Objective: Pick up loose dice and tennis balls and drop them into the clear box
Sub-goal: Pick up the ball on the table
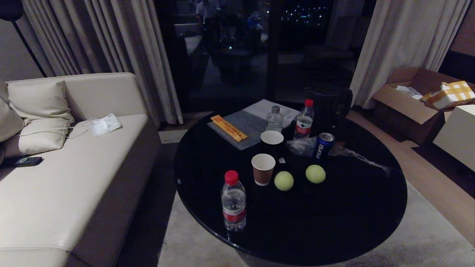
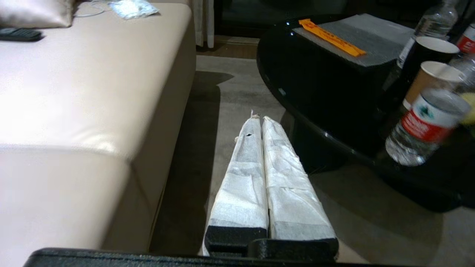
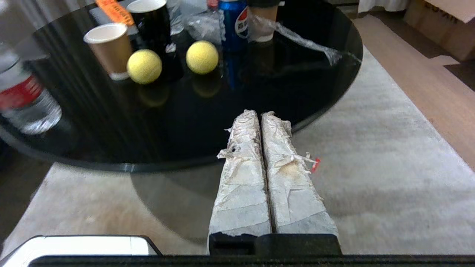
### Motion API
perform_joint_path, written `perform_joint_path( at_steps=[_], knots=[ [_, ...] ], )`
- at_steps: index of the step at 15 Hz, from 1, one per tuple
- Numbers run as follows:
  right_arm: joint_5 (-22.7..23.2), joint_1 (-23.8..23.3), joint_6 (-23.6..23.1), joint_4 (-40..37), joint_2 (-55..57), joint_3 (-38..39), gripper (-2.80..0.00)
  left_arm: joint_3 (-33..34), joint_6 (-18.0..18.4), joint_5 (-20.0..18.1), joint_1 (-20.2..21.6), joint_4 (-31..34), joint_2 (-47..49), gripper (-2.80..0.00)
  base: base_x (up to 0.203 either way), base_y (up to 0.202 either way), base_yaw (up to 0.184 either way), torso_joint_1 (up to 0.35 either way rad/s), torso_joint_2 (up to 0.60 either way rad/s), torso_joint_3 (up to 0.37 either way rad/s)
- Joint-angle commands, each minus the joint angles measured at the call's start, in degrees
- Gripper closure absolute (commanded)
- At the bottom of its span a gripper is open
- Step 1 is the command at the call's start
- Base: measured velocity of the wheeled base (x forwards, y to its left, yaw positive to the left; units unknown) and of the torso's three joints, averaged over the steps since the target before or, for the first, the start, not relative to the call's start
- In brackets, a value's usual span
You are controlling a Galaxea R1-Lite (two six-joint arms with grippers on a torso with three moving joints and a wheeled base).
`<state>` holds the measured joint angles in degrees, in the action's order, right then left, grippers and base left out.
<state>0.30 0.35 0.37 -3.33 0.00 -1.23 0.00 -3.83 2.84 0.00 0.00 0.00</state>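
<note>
Resting on round black table (image 1: 334, 222), tennis balls (image 1: 284, 181), beige sofa (image 1: 55, 200)

- Left pincer (image 2: 261, 119): tape-wrapped fingers pressed together, nothing between them. Hangs off the table (image 2: 308, 122), beside its near-left rim and below top level, pointing along the rim.
- Right pincer (image 3: 258, 113): wrapped fingers also pressed flat together, empty. Tips sit just over the table's near edge, aimed toward its centre.
- Neither arm shows in the head view.
</note>
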Motion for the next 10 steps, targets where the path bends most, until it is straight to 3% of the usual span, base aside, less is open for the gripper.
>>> perform_joint_path(
  at_steps=[1, 4, 10],
  knots=[
    [0.0, 0.0, 0.0, 0.0, 0.1, 0.0, 0.0, 0.1, 0.0, 0.1, 0.0, 0.0, 0.1, 0.0, 0.181, 0.0, -0.002, 0.003, 0.01, 0.002],
    [0.0, 0.0, 0.1, 0.0, 0.1, 0.0, 0.0, 0.1, 0.0, 0.1, 0.0, 0.0, 0.1, 0.0, 0.151, 0.0, -0.001, 0.001, 0.0, 0.003],
    [0.1, 0.0, -0.1, 0.0, 0.0, 0.0, 0.0, 0.1, -0.2, 0.2, 0.0, 0.0, 0.1, 0.0, 0.0, 0.0, 0.0, 0.0, 0.0, 0.0]
  ],
)
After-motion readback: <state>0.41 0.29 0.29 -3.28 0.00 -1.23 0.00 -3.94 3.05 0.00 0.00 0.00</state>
